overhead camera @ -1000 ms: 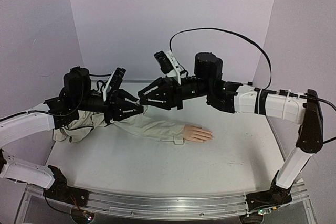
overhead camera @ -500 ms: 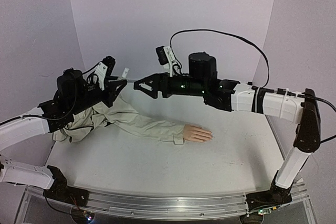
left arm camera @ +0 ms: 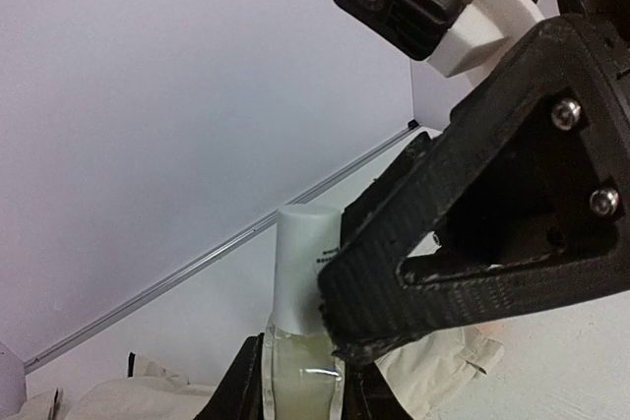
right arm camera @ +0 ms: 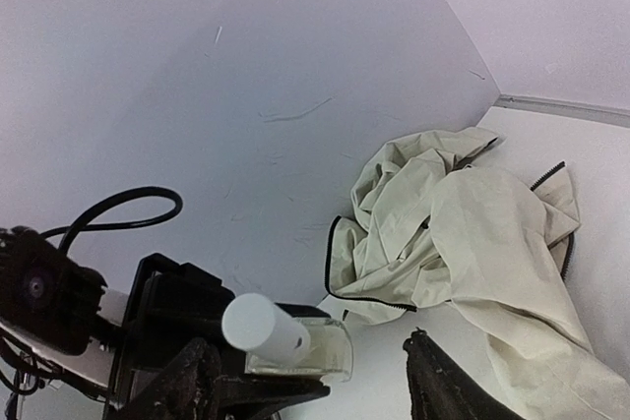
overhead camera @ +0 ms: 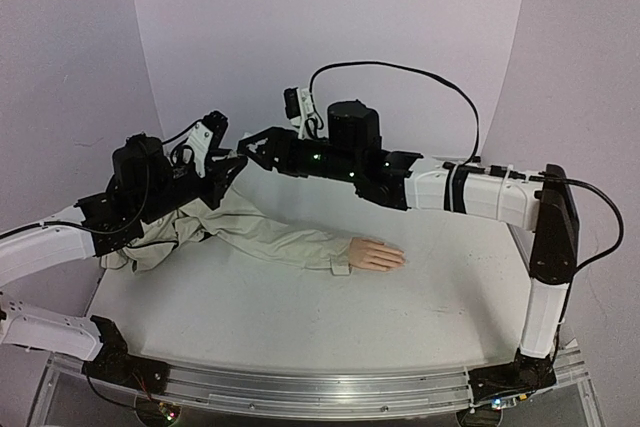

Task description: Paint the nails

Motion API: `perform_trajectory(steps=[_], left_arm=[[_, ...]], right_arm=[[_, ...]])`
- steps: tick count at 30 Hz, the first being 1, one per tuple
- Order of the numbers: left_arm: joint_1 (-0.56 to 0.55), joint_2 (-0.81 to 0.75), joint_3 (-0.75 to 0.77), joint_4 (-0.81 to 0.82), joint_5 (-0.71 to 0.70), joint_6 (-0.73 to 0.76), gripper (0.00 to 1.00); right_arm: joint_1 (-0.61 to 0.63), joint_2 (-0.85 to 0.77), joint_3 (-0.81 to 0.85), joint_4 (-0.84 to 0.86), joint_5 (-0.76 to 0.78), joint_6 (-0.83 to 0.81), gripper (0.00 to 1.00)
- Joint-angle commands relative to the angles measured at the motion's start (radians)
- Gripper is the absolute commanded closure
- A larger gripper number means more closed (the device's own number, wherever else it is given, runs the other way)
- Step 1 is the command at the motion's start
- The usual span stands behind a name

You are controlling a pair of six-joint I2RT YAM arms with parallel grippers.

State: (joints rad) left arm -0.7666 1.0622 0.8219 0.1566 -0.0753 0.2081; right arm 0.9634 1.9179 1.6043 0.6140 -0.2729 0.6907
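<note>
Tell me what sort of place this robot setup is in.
Likely a robotics lab recording bench: two arms bolted to a white table, plain white backdrop panels closing it in, and a mannequin hand in a beige jacket laid out as a prop.

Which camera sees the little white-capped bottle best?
The right wrist view: the bottle shows clearly, cap and clear body. In the left wrist view a black jaw covers part; from the top it's too small.

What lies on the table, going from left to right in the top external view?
crumpled jacket body → beige sleeve → mannequin hand
</note>
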Motion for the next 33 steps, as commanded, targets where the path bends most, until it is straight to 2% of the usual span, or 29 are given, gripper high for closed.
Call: perform_trajectory(steps=[1,9,12,16,19,22,24,26,29,30,31,33], left_arm=[[-0.014,0.002,0.011,0.029,-0.011,0.023,1.00],[-0.025,0.011,0.013,0.023,0.015,0.025,1.00],[-0.025,0.011,0.014,0.023,0.019,0.018,1.00],[-0.025,0.007,0.016,0.023,0.035,-0.008,1.00],[-0.025,0.003,0.017,0.023,0.102,-0.024,1.00],[-0.023,-0.002,0.018,0.023,0.235,-0.041,1.00],[-0.018,-0.008,0.021,0.024,0.401,-0.051,1.00],[-0.005,-0.001,0.033,0.023,0.598,-0.084,1.00],[0.026,0.043,0.077,0.023,0.986,-0.165,1.00],[0.030,0.066,0.101,0.023,1.087,-0.192,1.00],[0.032,0.090,0.120,0.023,1.159,-0.224,1.00],[0.033,0.120,0.146,0.023,1.219,-0.247,1.00]], right_arm=[[0.016,0.001,0.066,0.067,0.053,0.018,0.41],[0.018,0.022,0.096,0.067,0.049,0.014,0.56],[0.017,0.026,0.094,0.067,0.040,0.016,0.67],[0.018,0.022,0.078,0.067,0.027,0.016,0.74],[0.017,0.007,0.050,0.072,0.012,0.008,0.83],[0.013,-0.034,-0.006,0.080,-0.006,-0.031,1.00],[0.003,-0.073,-0.057,0.119,-0.072,-0.103,1.00],[-0.016,-0.119,-0.135,0.225,-0.270,-0.198,1.00],[-0.015,-0.155,-0.226,0.413,-0.825,-0.266,1.00],[-0.011,-0.158,-0.242,0.428,-0.920,-0.247,1.00],[-0.011,-0.159,-0.254,0.423,-0.947,-0.236,1.00],[-0.012,-0.175,-0.281,0.407,-0.934,-0.243,1.00]])
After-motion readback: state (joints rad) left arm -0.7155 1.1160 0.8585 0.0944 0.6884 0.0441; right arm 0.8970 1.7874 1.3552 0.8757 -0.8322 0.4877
